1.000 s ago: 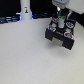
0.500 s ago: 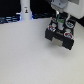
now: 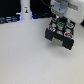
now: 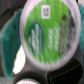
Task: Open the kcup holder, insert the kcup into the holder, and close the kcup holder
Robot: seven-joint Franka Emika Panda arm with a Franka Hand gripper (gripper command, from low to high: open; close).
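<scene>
**Carrying the pod to an open tray**

Spreading across most of the exterior view is the white bench, bare but for the black kcup holder near the exterior view's right. Its tray appears pulled out, since round pod slots show from above, a few of them seemingly filled with dark or reddish-topped pods; the blur makes an exact count impossible. So the opening step looks done.

Directly above that tray hangs the arm, with its fingers just over the slots. In the wrist view the kcup fills nearly the whole picture: a white-rimmed pod with a green foil top, sitting between the two teal finger pads, one on each side of it. The fingers look clenched on the pod, holding it by its sides, lid turned toward the camera.

Beyond the pod's edge, further from the fingers, some pale round shapes show against black, probably pods or slots in the tray, though they are too blurred to name with certainty.

By my judgement the task stands about midway: the holder is open and the pod is lifted and brought over. Lowering it into a free slot, letting go, and pushing the tray shut are all left.
</scene>
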